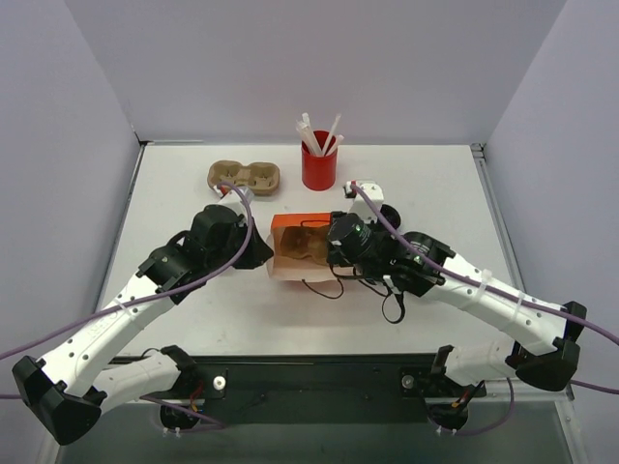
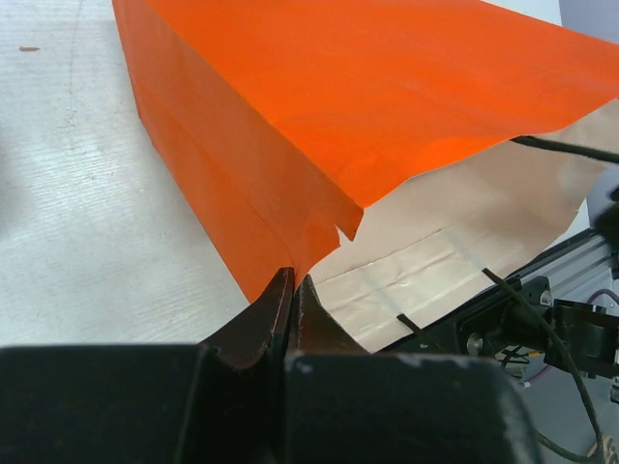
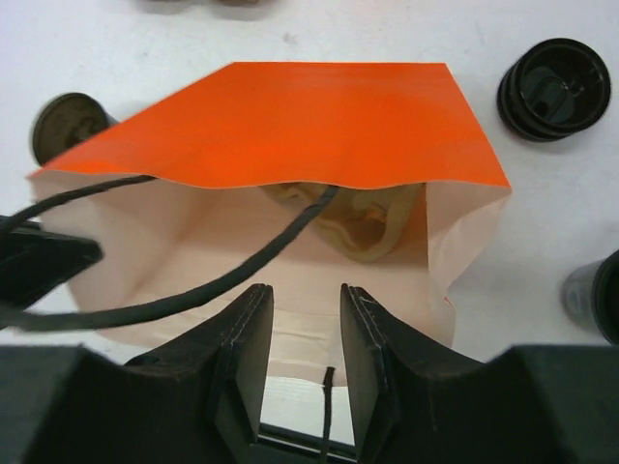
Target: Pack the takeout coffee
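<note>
Two fingers of the right gripper (image 3: 300, 295) stand apart with nothing between them, poised at the open mouth of the orange bag (image 3: 338, 116). The bag's pale lower lip shows through the gap, and a black cord handle (image 3: 242, 271) crosses just ahead of the left finger.

Seen from the right wrist, the first coffee cup (image 3: 553, 75) stands at about 1 o'clock from that gripper. It is well apart from the gripper, on the white table (image 3: 561, 193), just off the bag's far right corner and outside the bag. The second coffee cup (image 3: 68, 121) sits at about 10 o'clock, beside the bag's far left corner. It is also outside the bag, and the bag's edge hides its near side. A dark round object (image 3: 595, 295) at 3 o'clock is cut off by the frame, and I cannot tell what it is. Inside the bag lies a tan cardboard shape (image 3: 363, 222).

The left gripper (image 2: 292, 282) is pressed together, pinching the bag's orange side fold at the corner of the mouth.

From above, the left gripper is at the bag's 9 o'clock side and the right gripper at its 3 o'clock side. A red cup of white straws (image 1: 319, 166) stands at 12 o'clock from the bag, and a cardboard carrier (image 1: 244, 176) lies at 11 o'clock. Both are apart from the bag.
</note>
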